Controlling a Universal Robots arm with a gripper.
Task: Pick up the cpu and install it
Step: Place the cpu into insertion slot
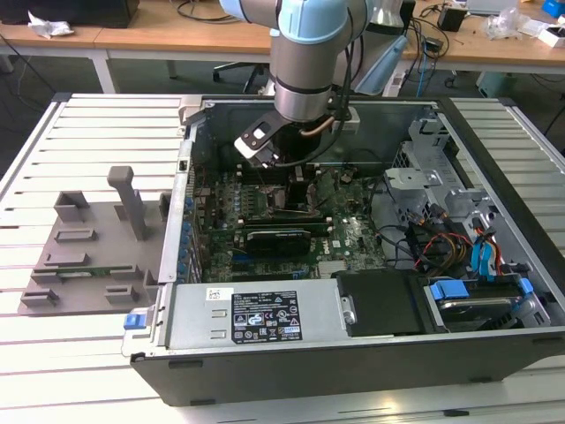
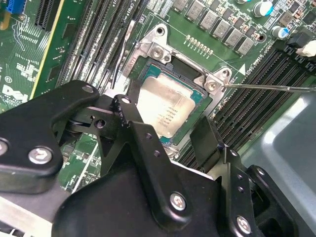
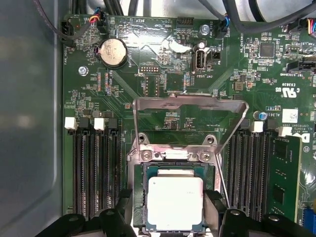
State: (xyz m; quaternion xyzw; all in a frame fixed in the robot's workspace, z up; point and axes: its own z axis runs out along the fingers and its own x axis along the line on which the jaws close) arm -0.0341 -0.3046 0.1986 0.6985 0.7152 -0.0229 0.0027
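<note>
Hand (image 3: 169,205) straddles the cpu (image 3: 176,195), perhaps touching it; contact hidden.

A robotics lab: opened computer case (image 1: 309,375) on slatted bench (image 1: 97,124), cable-strewn desks (image 1: 168,37) behind.

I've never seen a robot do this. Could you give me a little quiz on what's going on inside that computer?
1. True or false: the small square silvery-grey cpu lies on the slatted table outside the case.
2. The hinged bare-metal bracket beside it is: A) shut over the chip; B) raised open; C) missing.
3. What does the black gripper hang directly above?
Key: 1 false, it sits inside, on the green motherboard; 2 B; 3 the cpu.
</note>
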